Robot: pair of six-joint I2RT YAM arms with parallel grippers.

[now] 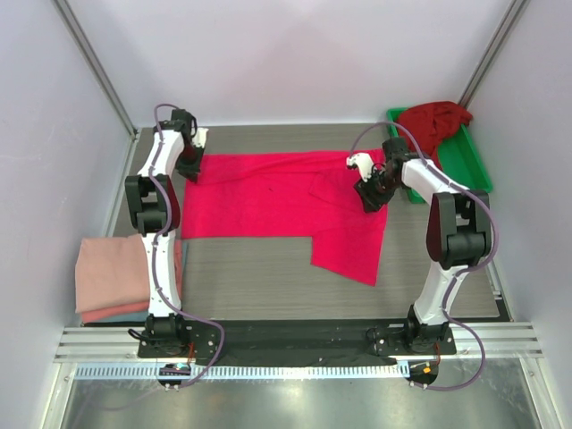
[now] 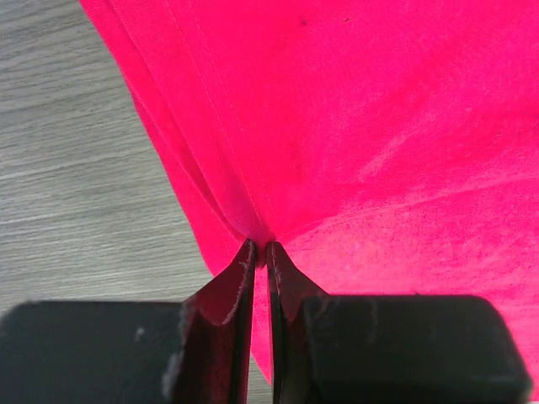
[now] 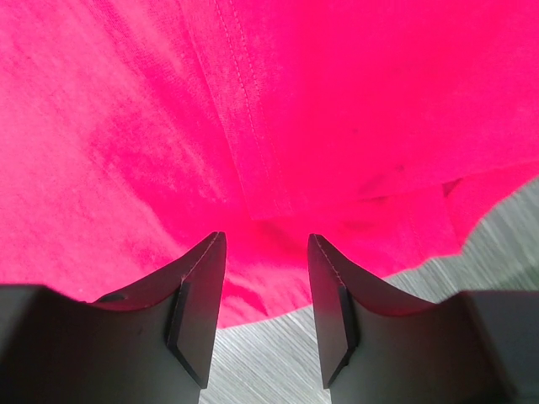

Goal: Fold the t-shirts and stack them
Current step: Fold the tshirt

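Noting bright red shirt (image 1: pixel 268 201) lying spread across the middle of the bench (image 1: pixel 250 281), long side running left to right, with one flap reaching toward the near edge on the right. Seeing seams and an overlapping layer in both wrist views, so reading the cloth as partly doubled over.

Finding left tool (image 1: pixel 189 167) sitting at the far-left corner of this shirt. Recording its fingers (image 2: pixel 221 295) as drawn almost together, with only a thin slit between them, tips nipping a gathered fold at the shirt's left edge. Noting creases fanning out from that point. Seeing bare bench to the left in that view.

Finding right tool (image 1: pixel 371 192) hanging low over the shirt's right part, close to a hemmed edge. Recording its fingers (image 3: pixel 198 278) as standing well apart, gripping nothing. Seeing cloth through the gap.

Logging pale pink shirts (image 1: pixel 107 273) folded and stacked at the near left of the bench, beside the left arm. Logging dark red shirt (image 1: pixel 435 121) lying crumpled in the green tray (image 1: pixel 471 165) at the far right.
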